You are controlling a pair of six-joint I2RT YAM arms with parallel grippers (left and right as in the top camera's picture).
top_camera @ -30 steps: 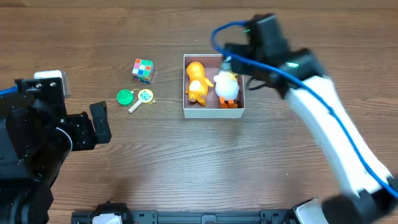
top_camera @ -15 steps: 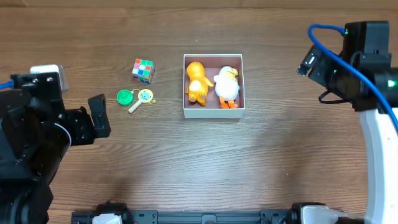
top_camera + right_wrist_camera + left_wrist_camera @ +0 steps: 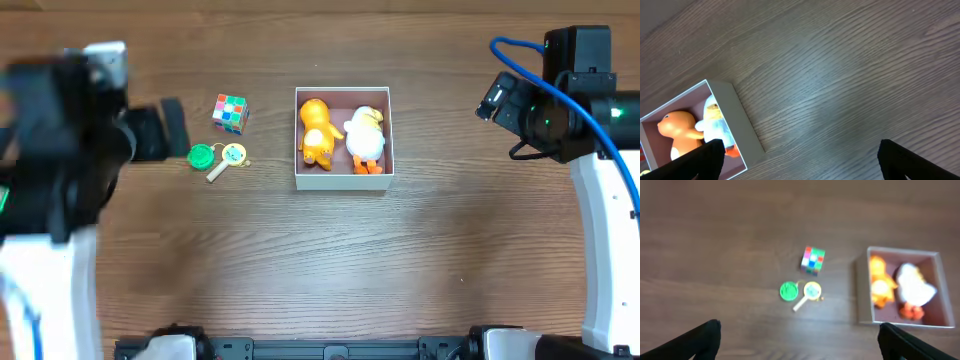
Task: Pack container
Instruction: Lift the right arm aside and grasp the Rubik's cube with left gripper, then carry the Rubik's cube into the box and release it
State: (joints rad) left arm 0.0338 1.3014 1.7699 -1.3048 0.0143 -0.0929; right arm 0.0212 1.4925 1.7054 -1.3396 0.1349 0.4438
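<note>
Spanning container (image 3: pixel 340 181) side to side: orange toy (image 3: pixel 317 132), duck (image 3: pixel 365 138).

A brown wood-grain table (image 3: pixel 300 270) fills every view (grain runs left to right, edge to edge, overhead), under soft, even light.

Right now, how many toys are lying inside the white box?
2, both in the white box: an orange figure in the half nearer the colourful cube, and a white duck beside it in the other half. Something small could be hidden beneath them.
</note>
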